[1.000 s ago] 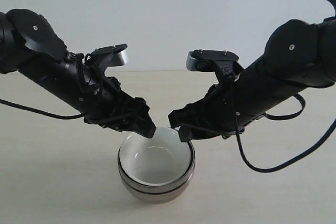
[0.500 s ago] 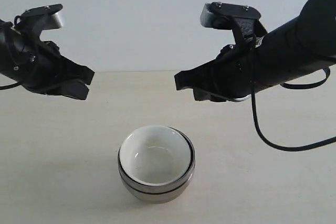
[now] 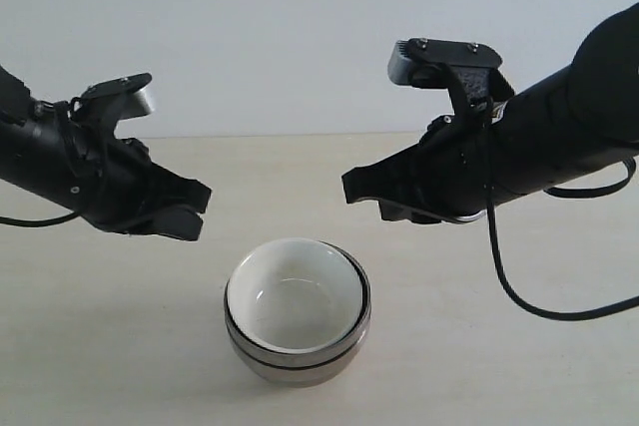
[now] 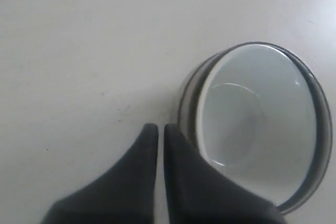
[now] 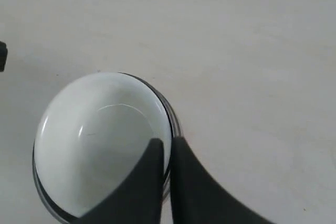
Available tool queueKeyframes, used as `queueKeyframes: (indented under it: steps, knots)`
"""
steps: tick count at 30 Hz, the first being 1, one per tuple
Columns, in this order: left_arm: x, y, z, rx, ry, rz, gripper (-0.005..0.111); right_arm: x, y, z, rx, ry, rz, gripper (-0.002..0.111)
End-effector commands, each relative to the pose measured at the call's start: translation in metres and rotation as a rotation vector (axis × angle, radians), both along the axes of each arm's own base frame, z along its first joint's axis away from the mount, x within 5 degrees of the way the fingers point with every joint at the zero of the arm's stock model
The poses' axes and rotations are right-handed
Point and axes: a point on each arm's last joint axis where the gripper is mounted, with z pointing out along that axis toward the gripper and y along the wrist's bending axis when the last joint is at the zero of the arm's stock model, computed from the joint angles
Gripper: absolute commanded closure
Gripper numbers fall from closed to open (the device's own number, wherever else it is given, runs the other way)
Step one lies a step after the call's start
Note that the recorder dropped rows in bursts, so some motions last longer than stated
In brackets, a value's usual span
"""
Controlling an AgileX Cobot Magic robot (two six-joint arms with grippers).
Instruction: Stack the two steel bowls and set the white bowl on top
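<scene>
Steel bowls [image 3: 300, 368] half-hidden beneath white bowl [image 3: 296, 296]

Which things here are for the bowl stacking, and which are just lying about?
For the job: white bowl, sitting on top; two steel bowls, nested under it; left jaws and right jaws, shut, above the stack.
Just there: table; black cable hanging from the right arm.

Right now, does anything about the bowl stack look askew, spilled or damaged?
Nothing stands out. The white bowl sits nested in the steel bowls, upright, nothing spilled. The left gripper and right gripper hang clear, jaws shut.
</scene>
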Motion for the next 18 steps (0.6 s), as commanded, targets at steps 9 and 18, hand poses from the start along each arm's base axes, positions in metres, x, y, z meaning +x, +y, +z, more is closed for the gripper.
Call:
queueKeyframes:
  steps: [9, 18]
  knots:
    - [-0.010, -0.028, -0.011, 0.000, 0.019, -0.162, 0.103, -0.001, -0.002, -0.001, -0.008, -0.002, 0.001, 0.108]
    - [-0.004, -0.030, -0.038, 0.025, 0.095, -0.160, 0.103, 0.000, -0.002, -0.001, -0.007, -0.004, 0.000, 0.108]
